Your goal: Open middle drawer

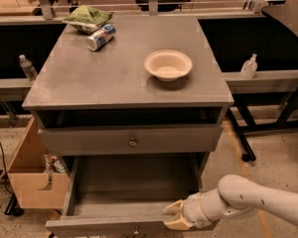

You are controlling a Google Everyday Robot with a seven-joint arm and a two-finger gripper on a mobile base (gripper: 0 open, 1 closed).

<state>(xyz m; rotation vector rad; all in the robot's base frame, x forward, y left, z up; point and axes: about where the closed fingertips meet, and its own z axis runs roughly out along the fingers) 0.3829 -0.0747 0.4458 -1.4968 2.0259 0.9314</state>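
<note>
— Gripper [170, 216] at the front lip of the middle drawer [131, 185], right side; opening, not clamped
— Drawer's standing well out, looks rigid, should slide easy; that lip's a solid hold

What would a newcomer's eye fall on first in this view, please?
The middle drawer stands open at the bottom of the view, its grey inside showing, with the gripper at its front edge, right of centre. On the cabinet top sit a pale bowl right of centre and, at the back left, a can on its side by a green bag.
</note>
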